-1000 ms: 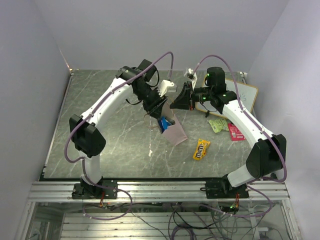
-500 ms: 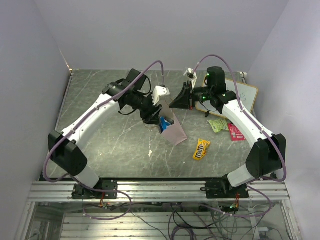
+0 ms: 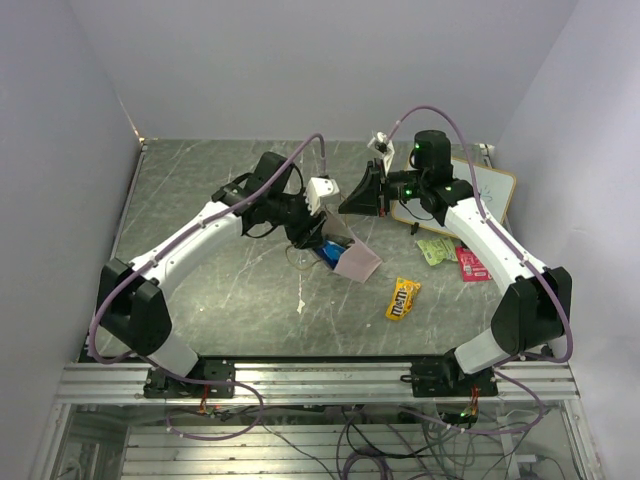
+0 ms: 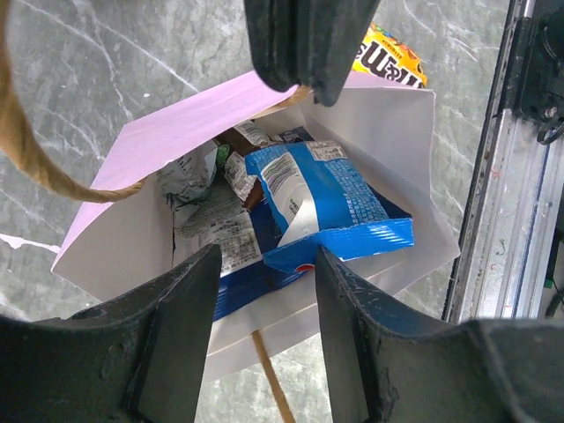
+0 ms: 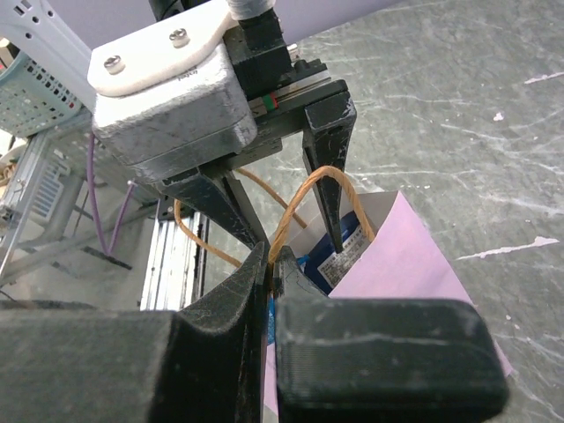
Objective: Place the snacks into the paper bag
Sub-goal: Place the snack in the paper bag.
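The pale pink paper bag (image 3: 357, 263) leans with its mouth toward the left arm. My right gripper (image 3: 348, 207) is shut on its tan handle (image 5: 304, 201) and holds the mouth up. My left gripper (image 3: 314, 238) is open and empty just above the mouth (image 4: 264, 264). Inside lie the blue-white packet (image 4: 330, 207), the silver-grey packet (image 4: 207, 225), the brown bar (image 4: 236, 139) and the dark blue chip bag (image 4: 251, 284). The yellow M&M's (image 3: 402, 298), the light green packet (image 3: 436, 249) and the pink-red packet (image 3: 470, 264) lie on the table to the right.
The white scribbled board (image 3: 482, 190) stands at the back right behind the right arm. A small white scrap (image 3: 300, 300) lies in front of the bag. Walls close in the table on the left, back and right.
My left arm has swung its elbow left and down, and its gripper has sunk a little toward the bag. The bag has tipped a little to the right. The right gripper has kept its hold.
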Controlling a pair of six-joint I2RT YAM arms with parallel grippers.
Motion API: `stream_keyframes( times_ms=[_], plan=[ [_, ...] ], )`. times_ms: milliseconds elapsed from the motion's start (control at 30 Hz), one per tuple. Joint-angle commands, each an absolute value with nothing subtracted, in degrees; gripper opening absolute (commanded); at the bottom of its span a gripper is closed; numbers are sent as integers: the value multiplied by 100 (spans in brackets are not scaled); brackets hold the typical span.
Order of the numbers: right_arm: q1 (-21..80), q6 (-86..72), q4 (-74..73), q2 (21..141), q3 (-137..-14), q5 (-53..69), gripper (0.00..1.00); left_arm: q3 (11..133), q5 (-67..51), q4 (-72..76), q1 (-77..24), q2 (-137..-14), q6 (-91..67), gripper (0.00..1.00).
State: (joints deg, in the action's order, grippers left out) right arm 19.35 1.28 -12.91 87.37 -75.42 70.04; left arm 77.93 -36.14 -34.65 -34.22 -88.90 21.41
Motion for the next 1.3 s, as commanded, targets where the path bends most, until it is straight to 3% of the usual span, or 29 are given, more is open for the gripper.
stream_keyframes(
  times_ms=[0,1267],
  plan=[
    [1954,134,-1088,8605,-7497,7054,0,7594,-3528,-2924,-3426,-8727,1954,58],
    [1898,-223,-520,8571,-7033,6689,0,6767,-3969,-1541,-3445,-8477,1328,61]
  ],
)
